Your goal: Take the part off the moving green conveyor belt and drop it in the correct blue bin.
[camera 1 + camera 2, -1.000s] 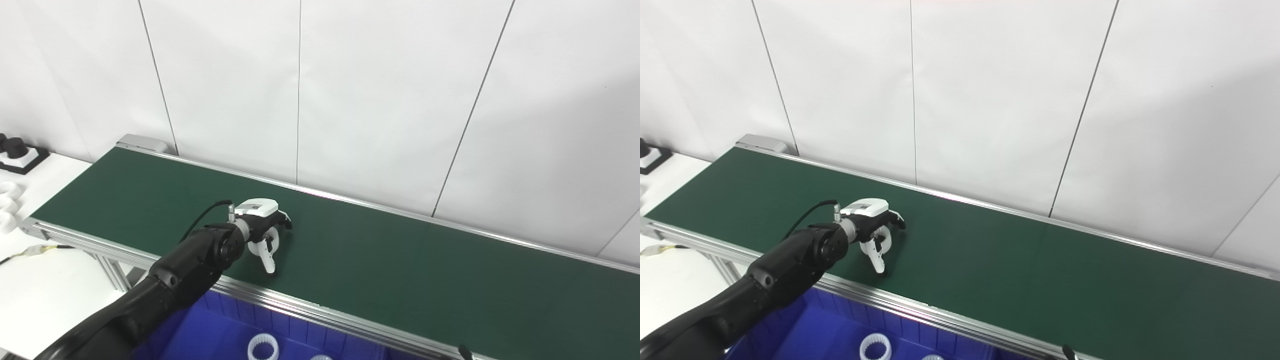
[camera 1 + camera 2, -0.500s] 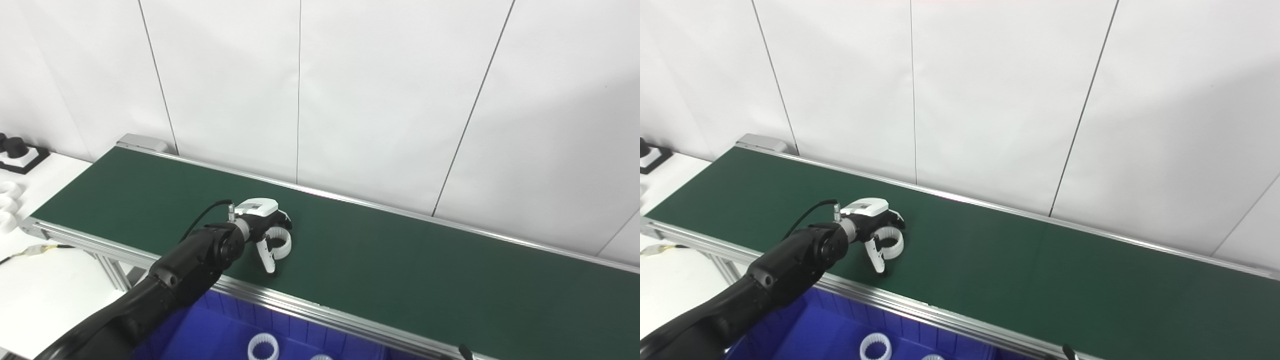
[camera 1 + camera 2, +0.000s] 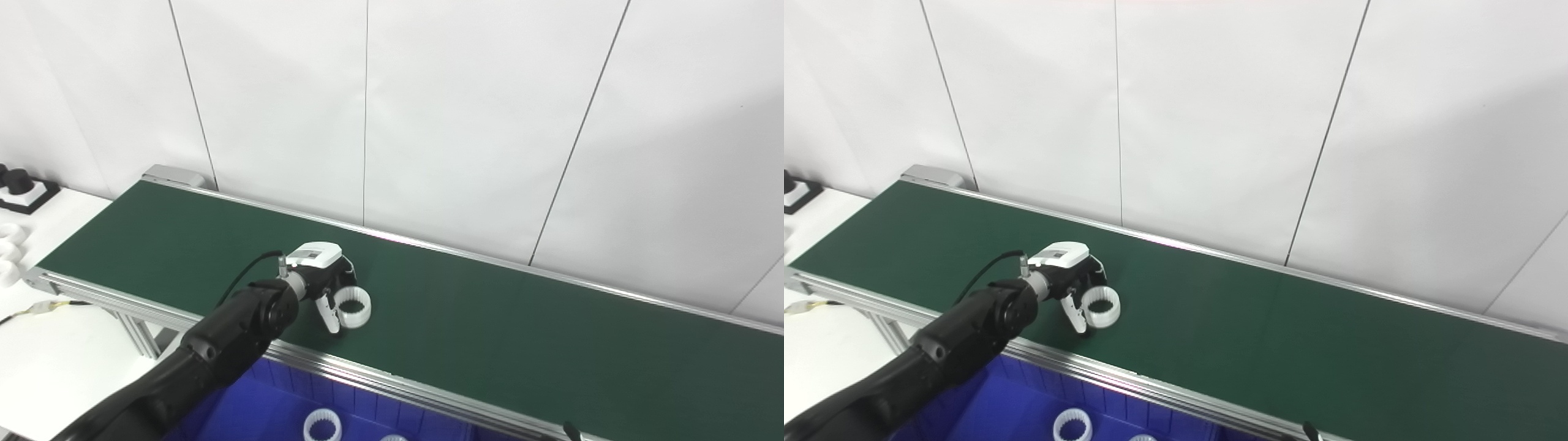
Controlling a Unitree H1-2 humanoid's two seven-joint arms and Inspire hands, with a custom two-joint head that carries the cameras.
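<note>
Left of centre in the frame, we see the left robot hand closing on the white ring part lying on the green conveyor belt, above the blue bin.

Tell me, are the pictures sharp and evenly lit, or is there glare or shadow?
Left eye view: sharp; soft shadow crosses the wall's upper right; a bright glint on the far belt rail. Right eye view: the same, with the white ring and left hand crisp, no blur.

Glossy black arm, white-topped hand
</note>
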